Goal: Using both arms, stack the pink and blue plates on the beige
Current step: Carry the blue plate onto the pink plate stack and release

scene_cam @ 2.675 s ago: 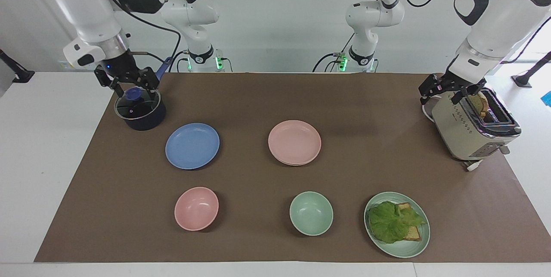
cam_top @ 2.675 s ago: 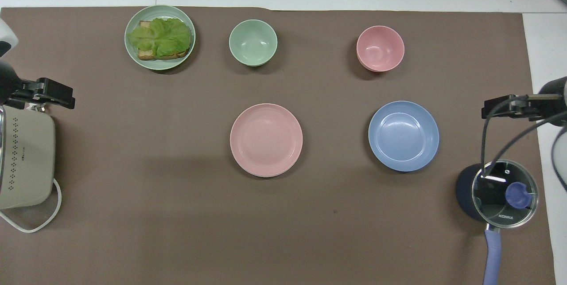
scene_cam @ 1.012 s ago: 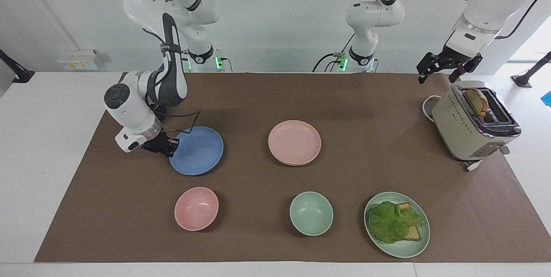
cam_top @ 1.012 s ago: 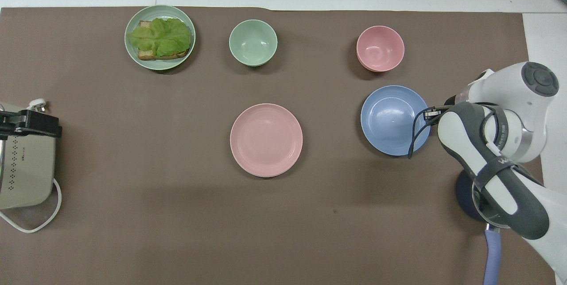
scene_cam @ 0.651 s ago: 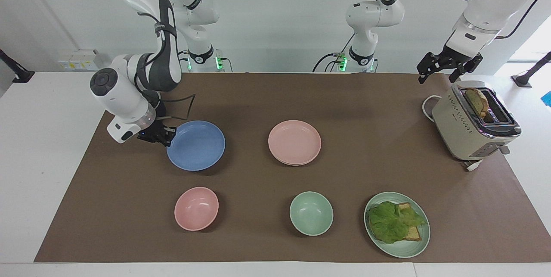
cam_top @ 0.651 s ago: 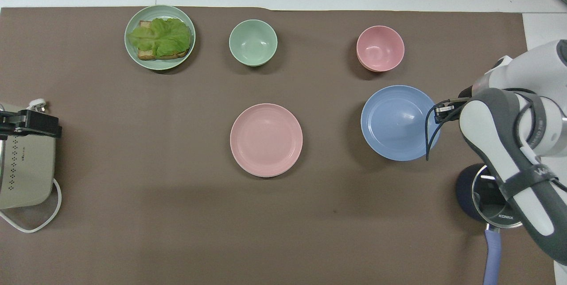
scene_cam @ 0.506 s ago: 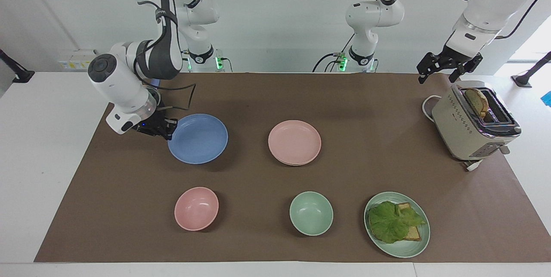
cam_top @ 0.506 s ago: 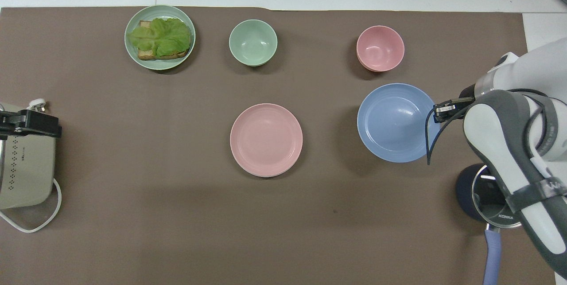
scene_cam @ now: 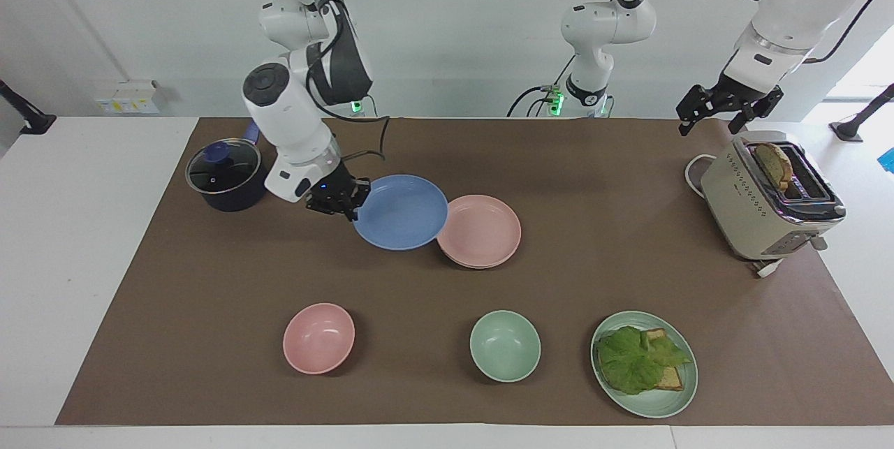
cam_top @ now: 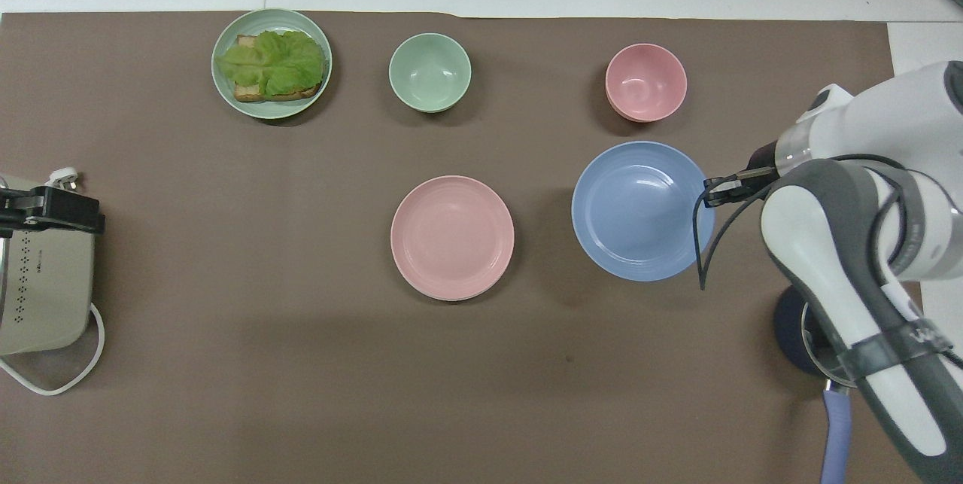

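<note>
No brand, label or number can be read with certainty; only a fragment of pale lettering is seen on the dark band of the right arm (cam_top: 895, 341) in the overhead view, too partial to be made out, and no print is legible on the toaster (scene_cam: 768, 201)

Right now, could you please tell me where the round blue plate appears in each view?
Facing view: round blue plate held up at centre, overlapping the pink plate's edge.
Overhead view: blue plate beside the pink plate, toward the right arm's end.
Shared landmark: the pink plate.
</note>
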